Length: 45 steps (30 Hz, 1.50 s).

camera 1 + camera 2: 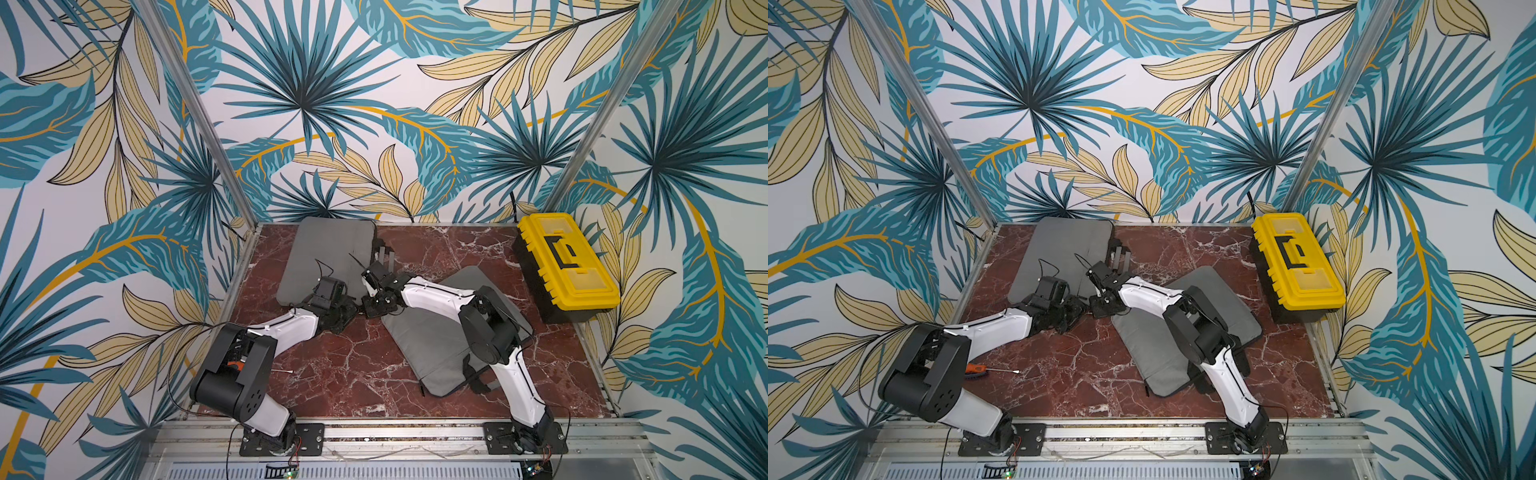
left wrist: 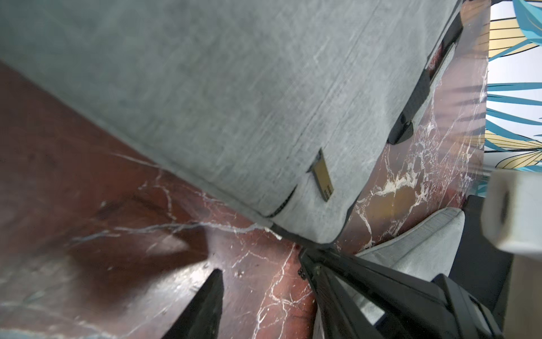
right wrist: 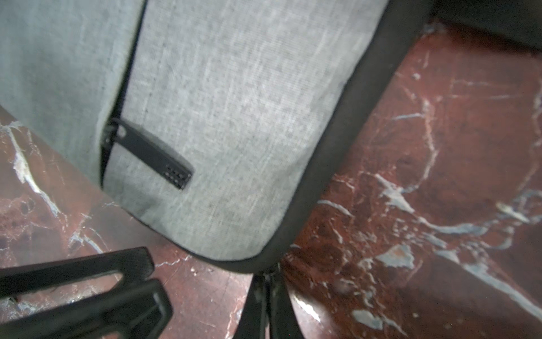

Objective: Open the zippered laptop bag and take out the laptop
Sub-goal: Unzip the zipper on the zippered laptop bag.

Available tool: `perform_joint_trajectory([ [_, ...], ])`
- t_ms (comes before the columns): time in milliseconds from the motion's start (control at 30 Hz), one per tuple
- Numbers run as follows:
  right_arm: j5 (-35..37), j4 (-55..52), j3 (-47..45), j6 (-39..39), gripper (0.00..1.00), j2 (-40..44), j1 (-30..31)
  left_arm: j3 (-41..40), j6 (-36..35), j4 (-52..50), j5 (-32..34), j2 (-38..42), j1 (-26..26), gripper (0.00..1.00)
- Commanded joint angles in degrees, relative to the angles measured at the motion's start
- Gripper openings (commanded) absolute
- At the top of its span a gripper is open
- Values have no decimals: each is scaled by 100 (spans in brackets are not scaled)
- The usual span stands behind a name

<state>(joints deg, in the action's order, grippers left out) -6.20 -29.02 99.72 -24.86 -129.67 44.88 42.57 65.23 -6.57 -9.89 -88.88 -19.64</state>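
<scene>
Fabric fills both wrist views: the flat grey woven laptop bag (image 1: 328,257), edged with a black zipper band, lies on the far left part of the red-brown marble-patterned table (image 1: 332,374), its far end close to the back wall in both top views. Both arms reach to the bag's near right corner. The right gripper (image 3: 265,278) has its fingers pressed together at that rounded corner, touching the black zipper band; whatever sits between the tips is too small to make out. The left gripper (image 3: 155,278) sits just beside it, low over the table, its two black fingers parted with only marble between them and nothing in their hold. On the bag's face, a flat black zipper pull (image 3: 152,152) lies at the end of a front pocket seam. A second grey fabric bag (image 1: 428,353) lies nearer the front, turned at an angle, partly under the right arm, its closest corner near the first bag but apart from it. A yellow plastic toolbox with a black base (image 1: 582,291) stands at the table's right edge, well apart from both bags. An orange-handled screwdriver (image 1: 980,369) lies on the marble beside the left arm's elbow.
</scene>
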Motion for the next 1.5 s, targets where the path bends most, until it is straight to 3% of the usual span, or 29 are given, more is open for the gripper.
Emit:
perform_joint_trajectory([
  [0,-164,-98,-171,-75,0,62,12,208,16,254,48,-59,-30,53],
  [367,-223,-23,-181,-135,0,59,18,108,148,640,526,-170,-30,50],
  [767,-307,0,-208,-192,0,73,20,173,197,660,444,-480,-35,39],
  [1100,-399,10,-327,-203,0,174,20,252,166,689,479,-692,-38,38],
  [1467,-216,-106,-344,-209,0,178,7,139,192,689,466,-601,-34,2],
])
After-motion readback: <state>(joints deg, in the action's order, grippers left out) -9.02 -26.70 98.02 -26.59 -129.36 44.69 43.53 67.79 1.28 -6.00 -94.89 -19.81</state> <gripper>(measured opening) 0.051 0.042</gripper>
